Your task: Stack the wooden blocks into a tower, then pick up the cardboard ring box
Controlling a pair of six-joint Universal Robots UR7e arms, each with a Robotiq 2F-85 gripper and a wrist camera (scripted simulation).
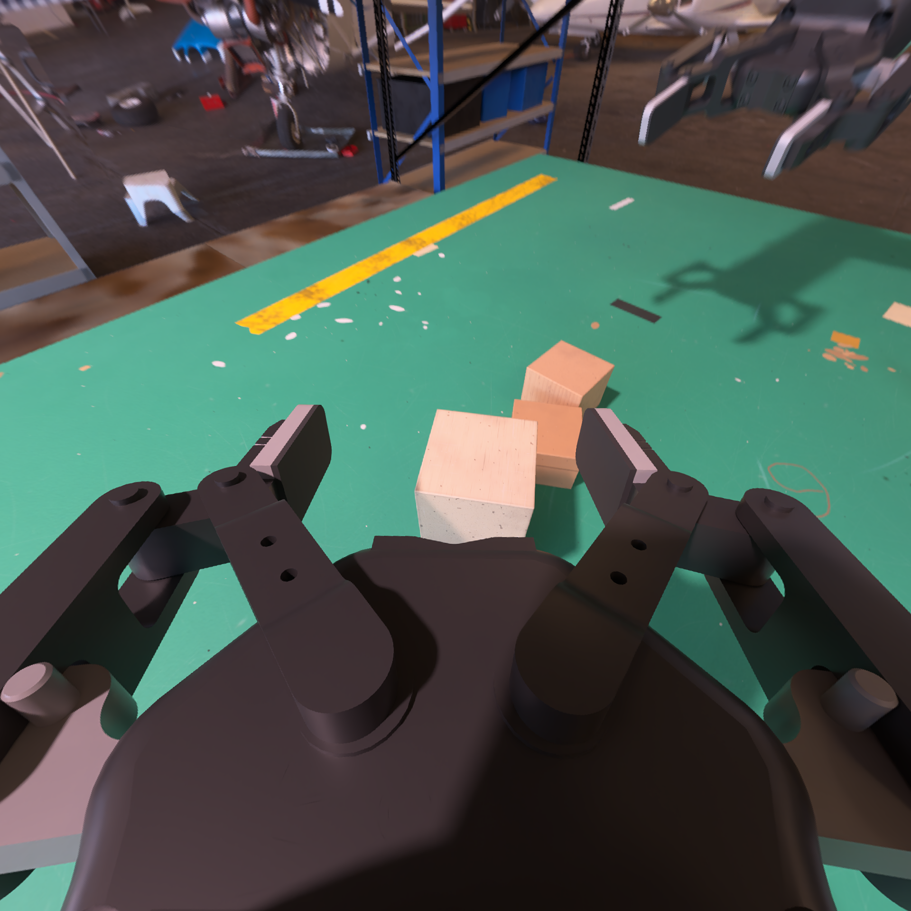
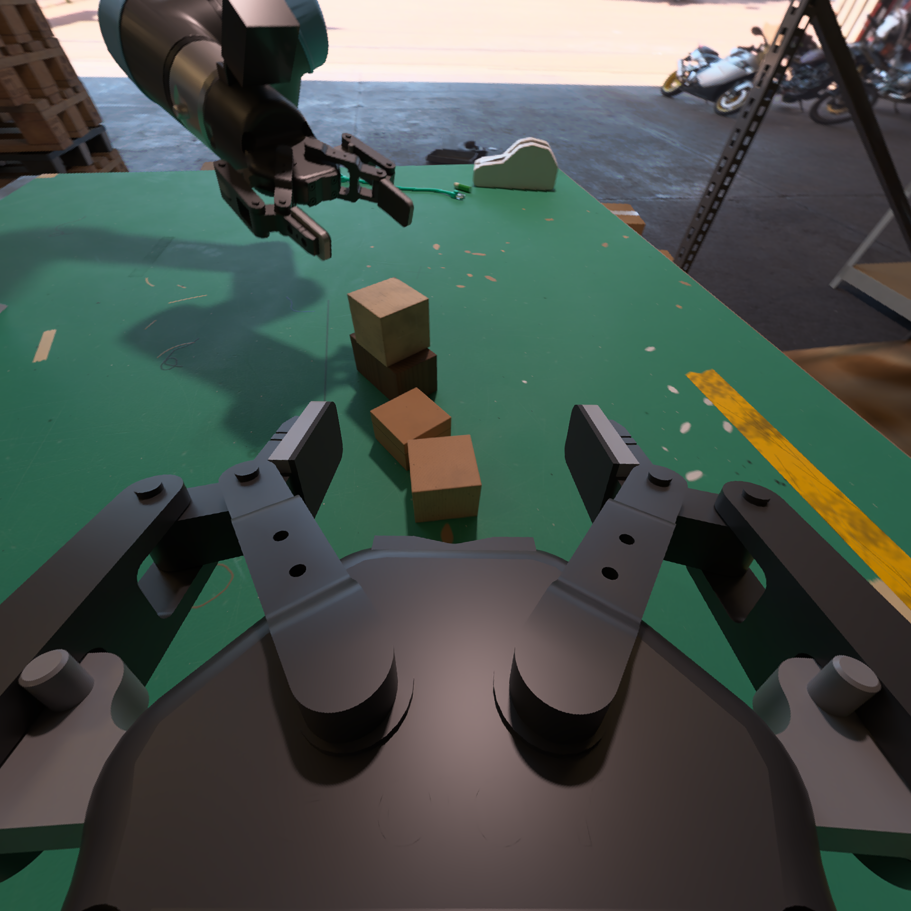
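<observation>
In the right wrist view a light wooden block (image 2: 389, 318) sits on a darker wooden block (image 2: 402, 372), a stack of two. In front of it lies the cardboard ring box (image 2: 409, 421), touching a third wooden block (image 2: 443, 475). My right gripper (image 2: 453, 436) is open and empty, above this third block. My left gripper (image 2: 362, 229) is open and empty, hovering above and behind the stack. In the left wrist view my left gripper (image 1: 456, 438) frames the stack's pale top block (image 1: 475, 458). The ring box (image 1: 547, 436) and third block (image 1: 567, 374) lie beyond. The right gripper (image 1: 719, 140) hangs at the top right.
The green table (image 1: 197, 443) bears a yellow tape strip (image 1: 394, 251), also in the right wrist view (image 2: 798, 483). A white shaped block (image 2: 515, 167) and a green cable (image 2: 429, 190) lie at the far edge. Blue shelving (image 1: 438, 98) stands beyond the table.
</observation>
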